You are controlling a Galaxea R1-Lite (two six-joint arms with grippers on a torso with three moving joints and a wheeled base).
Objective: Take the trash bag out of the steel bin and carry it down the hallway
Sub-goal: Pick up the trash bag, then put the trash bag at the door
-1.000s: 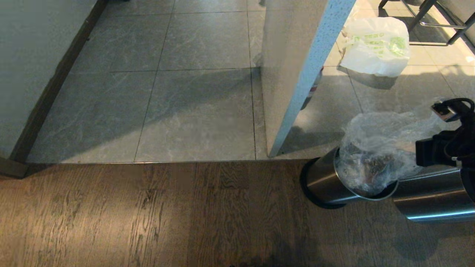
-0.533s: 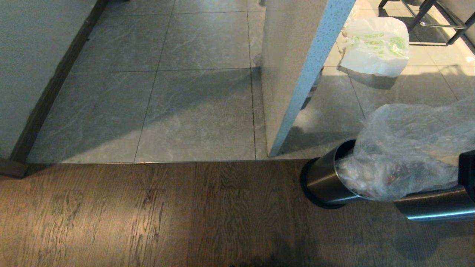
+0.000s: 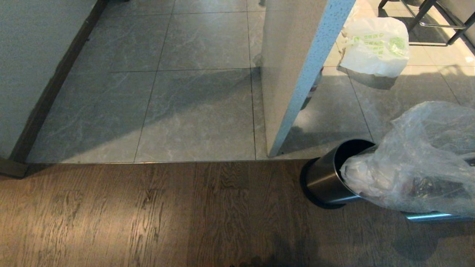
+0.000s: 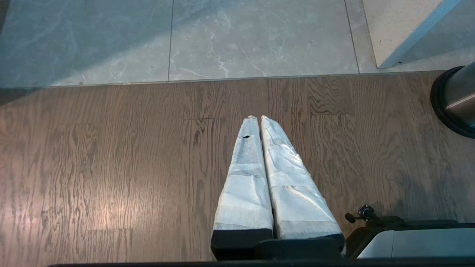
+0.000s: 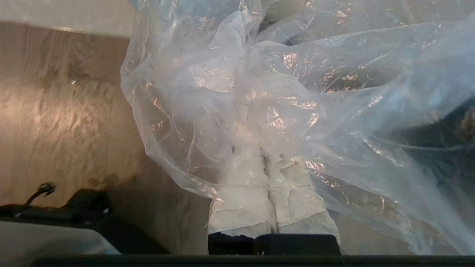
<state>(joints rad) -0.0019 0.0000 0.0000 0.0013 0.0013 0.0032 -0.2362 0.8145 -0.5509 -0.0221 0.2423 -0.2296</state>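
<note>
Trash bag [image 3: 419,174] held by its gathered, crinkled top in the right tool [image 5: 268,163], both padded fingers [image 5: 241,202] pressed together on a fold of clear film. Judged the only hold so limp a liner offers. Hung mostly outside the steel bin [image 3: 326,178], with the loaded lower end just at the dark mouth and draped over the rim on the robot's right side. Looked nearly free, so removal was judged close to done and the carrying not yet begun. Sagged around pale wads and dark scraps seen through the film, hence some risk of catching on the rim or swinging. Bin upright on the wood floor [image 3: 148,215], just beside the seam to the grey tiles of the hallway [image 3: 185,111] and near the foot of a pale partition [image 3: 297,74]. Opaque white bag with green print [image 3: 374,46] well apart on the tiles beyond. Left tool [image 4: 258,118] closed on nothing, parked above the wood, probably because one pinch sufficed.
</note>
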